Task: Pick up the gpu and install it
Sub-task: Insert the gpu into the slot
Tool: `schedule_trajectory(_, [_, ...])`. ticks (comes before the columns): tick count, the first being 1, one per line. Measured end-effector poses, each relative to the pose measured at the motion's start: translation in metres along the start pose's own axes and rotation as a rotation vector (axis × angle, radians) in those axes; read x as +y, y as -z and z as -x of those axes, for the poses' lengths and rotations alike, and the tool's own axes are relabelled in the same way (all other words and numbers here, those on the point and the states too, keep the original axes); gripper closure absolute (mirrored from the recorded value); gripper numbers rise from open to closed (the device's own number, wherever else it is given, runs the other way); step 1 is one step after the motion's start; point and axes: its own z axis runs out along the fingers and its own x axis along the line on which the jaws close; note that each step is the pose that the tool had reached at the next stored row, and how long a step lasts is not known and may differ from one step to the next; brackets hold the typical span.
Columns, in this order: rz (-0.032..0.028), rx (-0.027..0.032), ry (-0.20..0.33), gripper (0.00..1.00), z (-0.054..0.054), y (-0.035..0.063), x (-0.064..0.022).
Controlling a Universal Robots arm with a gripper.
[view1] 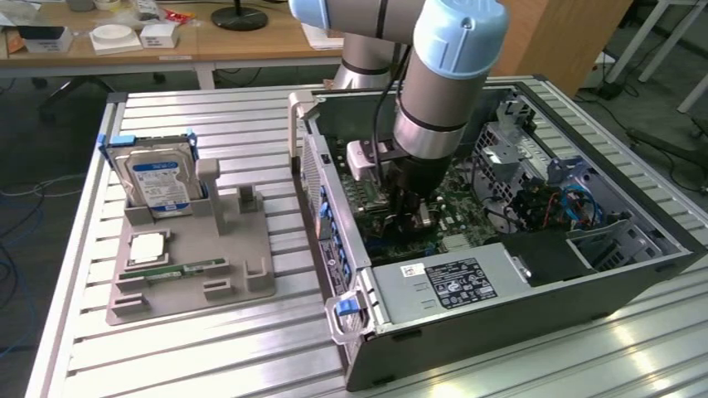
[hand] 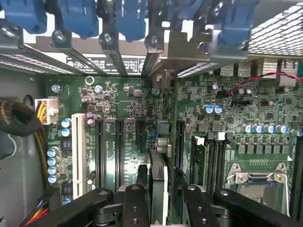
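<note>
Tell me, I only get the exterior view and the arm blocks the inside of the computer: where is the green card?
Observer: In the wrist view the gpu stands on edge directly under the gripper, lined up along the motherboard.
Operator: Are other cards plugged in beside it?
Observer: No, the black slots and the long white slot next to it stand empty.

Slatted metal table (view1: 199,348) bearing a grey parts holder (view1: 194,257) and an open computer case (view1: 531,307).
</note>
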Motion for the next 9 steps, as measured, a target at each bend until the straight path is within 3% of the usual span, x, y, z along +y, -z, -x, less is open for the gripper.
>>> schedule_trajectory(9, [-0.0029, 0.0, 0.0, 0.66, 0.001, 0.0145, -0.0005])
